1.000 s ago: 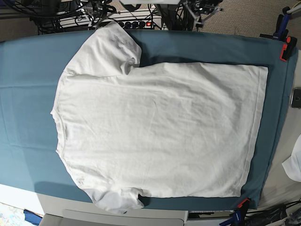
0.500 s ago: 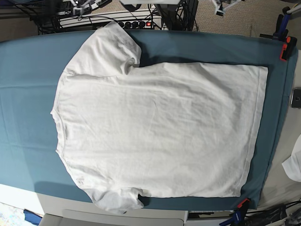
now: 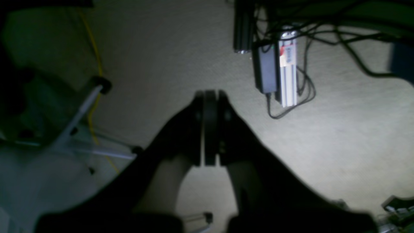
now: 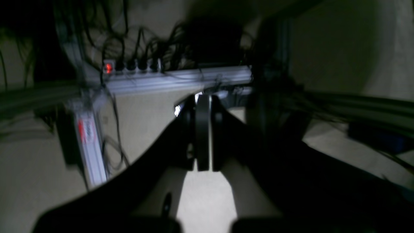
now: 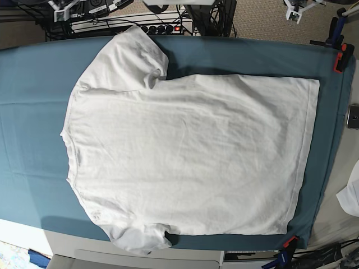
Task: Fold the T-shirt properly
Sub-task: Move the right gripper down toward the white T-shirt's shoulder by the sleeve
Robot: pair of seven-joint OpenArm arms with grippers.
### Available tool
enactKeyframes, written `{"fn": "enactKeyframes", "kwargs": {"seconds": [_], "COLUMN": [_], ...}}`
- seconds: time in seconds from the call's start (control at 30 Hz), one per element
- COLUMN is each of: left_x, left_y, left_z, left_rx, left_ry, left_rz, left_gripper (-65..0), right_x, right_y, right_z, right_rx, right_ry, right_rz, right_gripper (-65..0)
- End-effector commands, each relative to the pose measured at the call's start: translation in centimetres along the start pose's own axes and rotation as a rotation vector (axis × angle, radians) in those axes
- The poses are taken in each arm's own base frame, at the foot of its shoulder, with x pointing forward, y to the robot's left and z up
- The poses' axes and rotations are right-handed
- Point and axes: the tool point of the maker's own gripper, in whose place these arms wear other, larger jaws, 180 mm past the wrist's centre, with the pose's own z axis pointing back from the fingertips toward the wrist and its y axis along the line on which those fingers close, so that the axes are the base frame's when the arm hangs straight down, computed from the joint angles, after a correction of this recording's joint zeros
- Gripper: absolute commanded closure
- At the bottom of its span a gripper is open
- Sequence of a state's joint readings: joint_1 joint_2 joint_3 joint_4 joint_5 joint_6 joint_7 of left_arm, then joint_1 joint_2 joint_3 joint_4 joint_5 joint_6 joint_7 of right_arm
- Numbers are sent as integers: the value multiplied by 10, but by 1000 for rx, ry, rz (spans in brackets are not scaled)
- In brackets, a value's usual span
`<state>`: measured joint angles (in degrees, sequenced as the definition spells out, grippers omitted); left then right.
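Your shirt (image 5: 190, 154) lies spread flat on the teal cover (image 5: 33, 112), unfolded, with its collar edge toward the cover's left end and its hem toward the right end in the base view. One sleeve reaches the cover's far edge, by the power strip (image 5: 162, 28) with its red light; the other sleeve hangs just past the near edge. The hem stops short of the orange clamp (image 5: 340, 57) at the cover's far right corner, and another clamp (image 5: 289, 243) sits at the near right corner, just beside the shirt's near hem corner. A phone (image 5: 353, 116) lies off the cover's right end, and a white scrap (image 5: 352, 193) lies nearer you on that same side, well apart from the shirt.

Neither arm touches the shirt. You see only bits of them at the top of the base view, beyond the cover's far edge.

Your left gripper (image 3: 210, 97) has its jaws pressed together with nothing between them. It hangs over the carpet (image 3: 339, 129), near a black adapter (image 3: 266, 68) and a silver rail (image 3: 288, 77) with cables around them.

Your right gripper (image 4: 203, 100) also has its jaws together, holding nothing. It points toward a metal rail (image 4: 174, 81) under a row of plugs; the view is blurred.
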<state>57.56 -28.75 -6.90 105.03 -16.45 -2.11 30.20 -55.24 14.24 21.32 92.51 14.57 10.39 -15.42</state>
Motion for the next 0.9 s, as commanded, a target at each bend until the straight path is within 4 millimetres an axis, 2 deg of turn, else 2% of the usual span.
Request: {"fn": "enactKeyframes", "kwargs": {"seconds": [0.0,0.13,0.23,0.4,0.5,0.57,0.63,0.77,0.83,0.87], "left_x": [2,23,38,44,49,52,55,64,68,70], "left_y": [-1,-22,-38,-56,-62,-63,-63,-61,-60,-59], "left_z": [12,44,60,67,70,71,71,69,68,67], "left_rx": [-19,-156,-247,-344,-378,-378,-378,-371,-365,-359], "left_ry": [-11,-77,-127,-162,-192,-212,-227,-252,-262,-265], "left_rz": [-4,-13,-47,-96,-116,-110,-108,-108,-115,-124], "left_gripper": [0,0,0,0,0,0,0,0,0,-20], "right_x": [13,56,89,152,173,175,172,156,142,137], "right_y": [-7,-21,-26,-23,-25,-30,-30,-29,-27,-27], "right_z": [11,39,61,109,127,128,120,93,76,70], "right_rx": [-15,-40,-6,152,237,245,267,297,269,248], "right_ry": [-43,-144,-237,-499,-620,-662,-676,-648,-593,-568], "right_rz": [-29,-217,-320,-503,-637,-710,-784,-914,-910,-894], "right_gripper": [-13,-13,-13,-13,-13,-13,-13,-16,-22,-22]}}
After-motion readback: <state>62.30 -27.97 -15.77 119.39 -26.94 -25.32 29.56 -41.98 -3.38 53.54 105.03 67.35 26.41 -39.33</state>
